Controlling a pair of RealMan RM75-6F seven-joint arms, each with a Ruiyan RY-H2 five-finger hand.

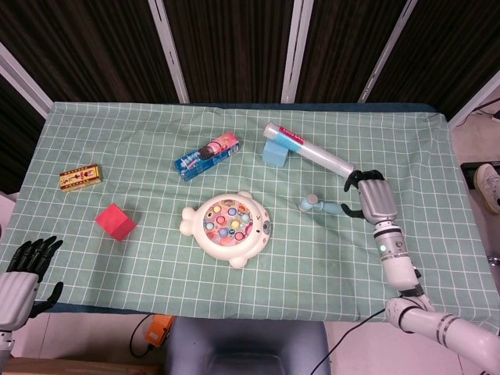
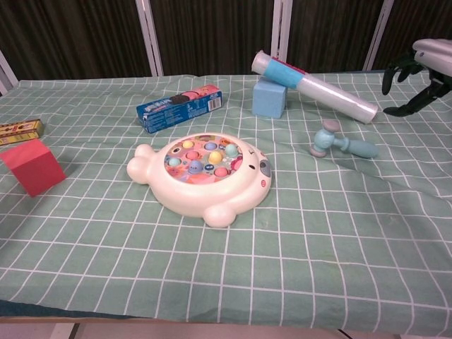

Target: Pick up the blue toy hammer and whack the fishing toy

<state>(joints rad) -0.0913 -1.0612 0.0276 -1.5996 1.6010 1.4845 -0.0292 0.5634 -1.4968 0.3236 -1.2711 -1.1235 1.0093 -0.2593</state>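
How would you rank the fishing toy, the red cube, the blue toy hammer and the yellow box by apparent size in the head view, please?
1. fishing toy, clearly largest.
2. red cube and blue toy hammer: the hammer is longer, the cube bulkier, so unranked.
3. yellow box, roughly hammer-length but slim; probably smallest.

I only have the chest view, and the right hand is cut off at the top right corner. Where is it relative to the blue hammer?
Observer: In the head view, the right hand is just right of the blue toy hammer. Its fingers curl toward the end of the handle but are not closed on it.
Operator: And the left hand? I can't see it at all.
Observer: The left hand is at the near left corner of the table, off the cloth's edge. Its fingers are apart and it holds nothing.
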